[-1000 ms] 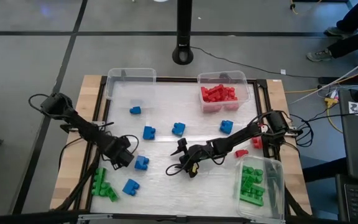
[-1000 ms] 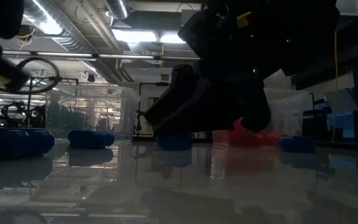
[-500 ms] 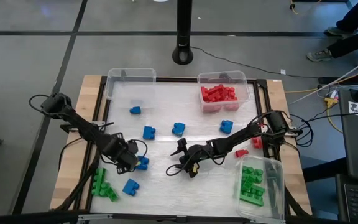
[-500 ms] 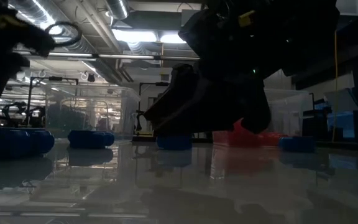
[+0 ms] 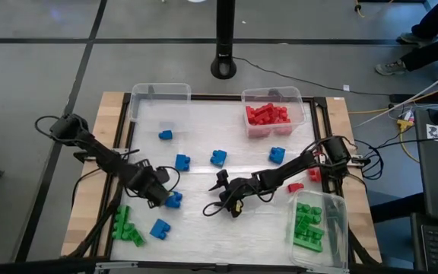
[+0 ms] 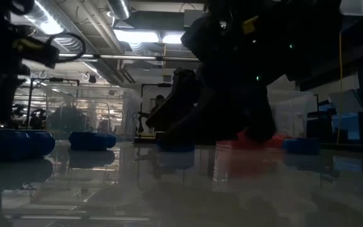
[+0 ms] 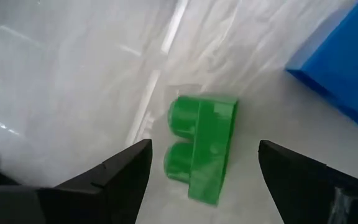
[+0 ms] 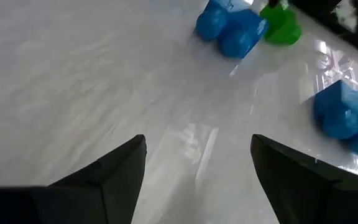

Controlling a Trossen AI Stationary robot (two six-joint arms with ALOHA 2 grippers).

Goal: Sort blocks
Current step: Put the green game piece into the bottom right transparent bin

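From above, the left gripper (image 5: 160, 195) sits near the table's (image 5: 204, 129) left front area, just beside a blue block (image 5: 174, 200), with green blocks (image 5: 127, 227) and another blue block (image 5: 160, 227) toward the front-left corner. The right gripper (image 5: 226, 199) is near the middle front of the table, over bare surface. More blue blocks (image 5: 218, 157) lie mid-table; red blocks (image 5: 268, 114) fill the bin (image 5: 304, 106) at the back right edge, green ones (image 5: 307, 225) the bin (image 5: 339, 221) at the front right corner, and an empty-looking bin (image 5: 160, 93) stands at the back left. In the low view, a dark arm mass hangs over mid-table, with blue blocks (image 6: 92, 140) beyond. The left wrist view shows its jaws spread, a green block (image 7: 201, 147) lying between them on the table. The right wrist view shows jaws spread over bare surface, blue blocks (image 8: 230, 27) well ahead.
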